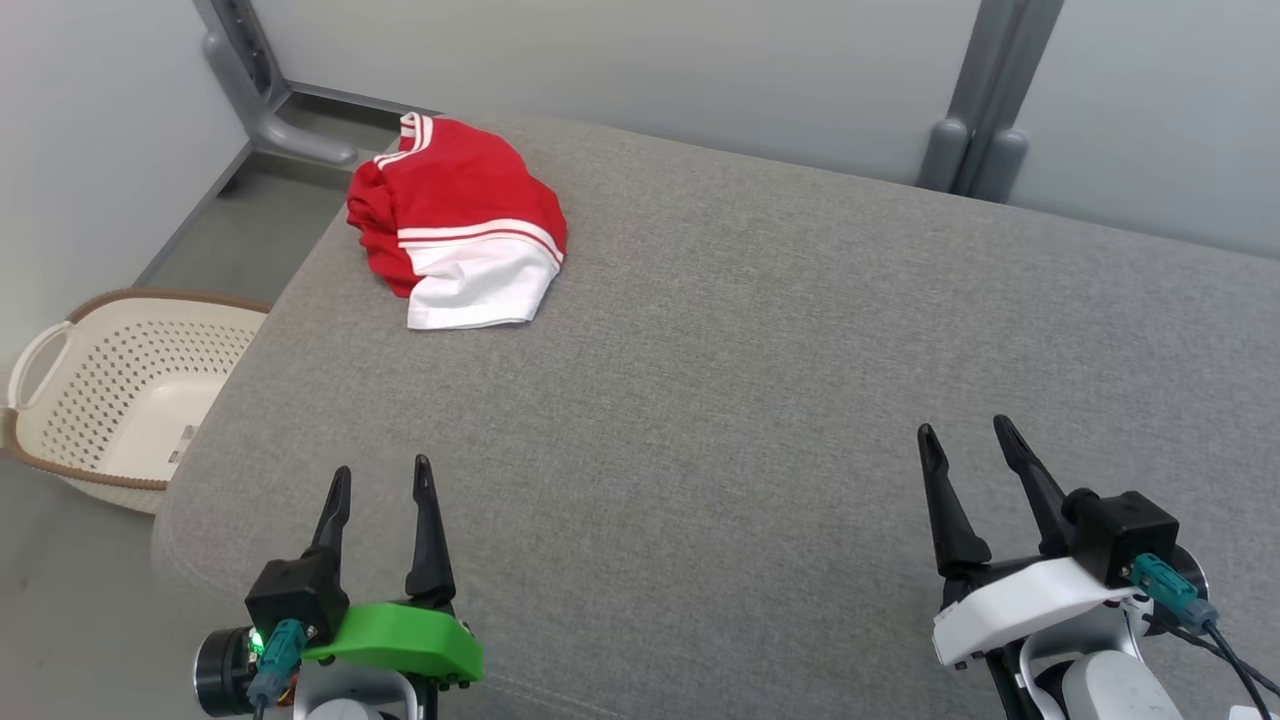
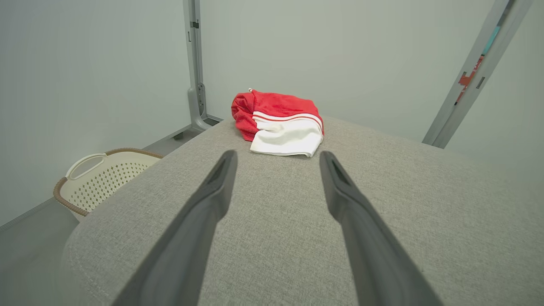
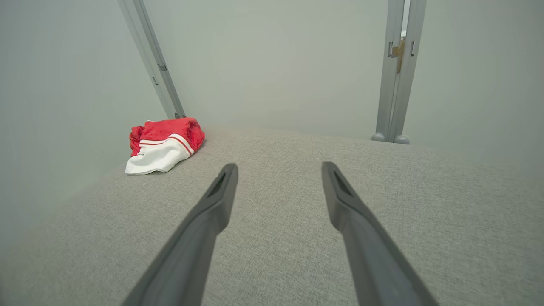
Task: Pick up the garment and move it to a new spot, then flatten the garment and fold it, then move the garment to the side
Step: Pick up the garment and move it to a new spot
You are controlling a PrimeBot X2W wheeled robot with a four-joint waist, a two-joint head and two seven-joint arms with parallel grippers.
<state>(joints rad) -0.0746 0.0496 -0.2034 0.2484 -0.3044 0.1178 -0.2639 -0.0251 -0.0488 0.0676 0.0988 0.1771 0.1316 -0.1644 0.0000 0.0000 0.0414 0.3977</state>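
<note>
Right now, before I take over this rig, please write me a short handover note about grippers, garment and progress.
Left gripper: open, empty, over the near left of the grey surface.
Right gripper: open, empty, near right.
Garment: red and white, crumpled at the far left corner, untouched.
Done: nothing yet.
Left: pick up, move, flatten, fold, set aside.

Left gripper [image 1: 382, 466]: two long dark tapered fingers [image 1: 430, 545], bright green wrist shell [image 1: 400, 640], black camera box [image 1: 295, 595] with teal plug [image 1: 280, 645] and small green light; right gripper [image 1: 965, 426]: same dark fingers, white wrist shell [image 1: 1010, 600], black box, teal plug trailing a black cable [image 1: 1235, 660], pale forearm [image 1: 1110, 690] nearest.
</note>
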